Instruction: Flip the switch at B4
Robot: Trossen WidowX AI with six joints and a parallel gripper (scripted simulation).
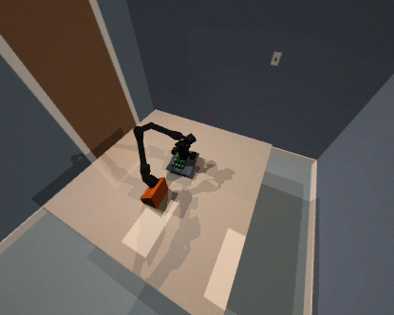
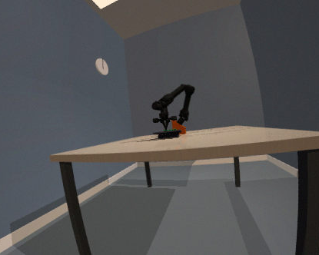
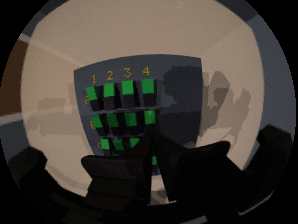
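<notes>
The dark switch panel (image 1: 189, 171) (image 2: 168, 134) (image 3: 172, 63) lies on the table, with rows of green-and-black switches. My gripper (image 2: 166, 129) (image 3: 151, 132) is shut and empty, pointing down low over the panel. In the wrist view its fingertips are at the near end of switch B4 (image 3: 149, 117). B4's far, green end shows; its near end is hidden behind the fingertips, so its tilt and any contact cannot be told. Switch A4 (image 3: 148, 86) and switch B3 (image 3: 130, 119) are beside it. The fingers hide C4 and parts of the nearer rows.
The orange arm base (image 1: 155, 194) (image 2: 179, 127) stands on the table (image 1: 105, 209) (image 2: 220, 147), on the panel's near side. Printed column numbers run along the panel's far edge, with row letters at its left. Arm shadows fall across the panel's right part.
</notes>
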